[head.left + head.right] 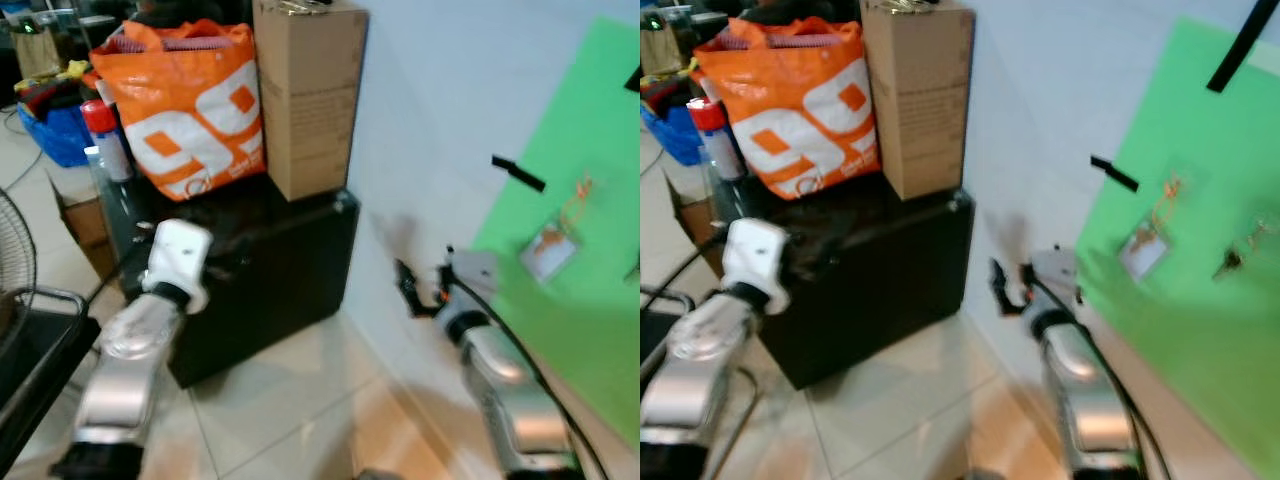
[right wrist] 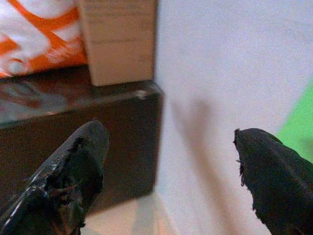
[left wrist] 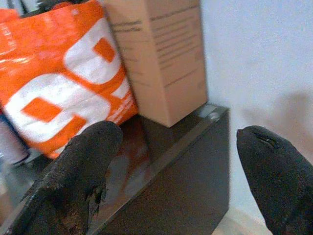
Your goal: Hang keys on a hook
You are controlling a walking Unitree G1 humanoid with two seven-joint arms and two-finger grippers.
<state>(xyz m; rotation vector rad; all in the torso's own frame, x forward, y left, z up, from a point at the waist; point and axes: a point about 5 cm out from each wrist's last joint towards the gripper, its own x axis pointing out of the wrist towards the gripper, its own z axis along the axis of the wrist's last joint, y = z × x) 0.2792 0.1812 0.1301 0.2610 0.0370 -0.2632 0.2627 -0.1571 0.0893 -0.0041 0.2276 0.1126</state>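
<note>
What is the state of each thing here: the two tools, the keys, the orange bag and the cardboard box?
left tool: open, empty, pointed at the dark cabinet.
right tool: open, empty, near the white wall.
keys: hanging by an orange cord on the green sheet.
orange bag: standing upright on the cabinet.
cardboard box: upright on the cabinet, beside the bag.

Cluttered storeroom, cardboard box (image 1: 309, 95), shopping bag (image 1: 185, 105)
</note>
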